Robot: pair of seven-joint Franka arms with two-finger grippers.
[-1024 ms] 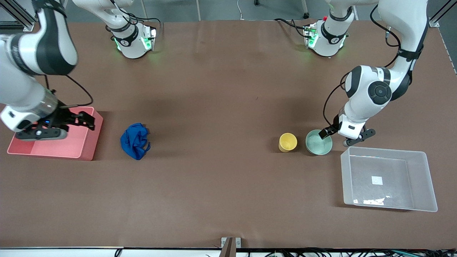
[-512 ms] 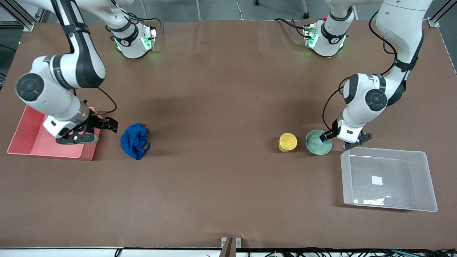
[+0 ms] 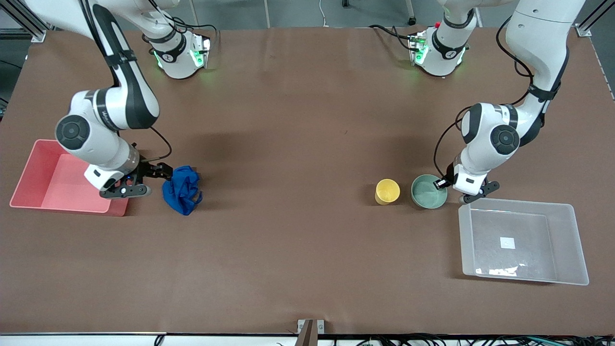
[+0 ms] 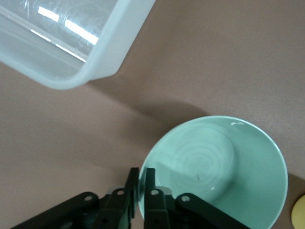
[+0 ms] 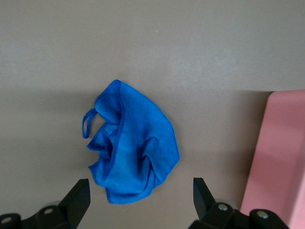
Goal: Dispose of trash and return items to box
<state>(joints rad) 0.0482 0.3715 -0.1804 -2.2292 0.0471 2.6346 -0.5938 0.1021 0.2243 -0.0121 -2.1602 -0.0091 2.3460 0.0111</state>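
Brown counter [image 3: 298, 144] carries it all: my left fingers [image 4: 141, 183] pinch the rim of the mint bowl [image 3: 429, 191], which sits between the yellow cup [image 3: 387, 191] and the whitish box [image 3: 522, 240]. That thin grip could let the bowl tilt or slip on lifting. My right fingers [image 5: 141, 195] hang wide beside the blue trash [image 3: 182, 189], next to the pink bin [image 3: 33, 182], and might snag only a fold.
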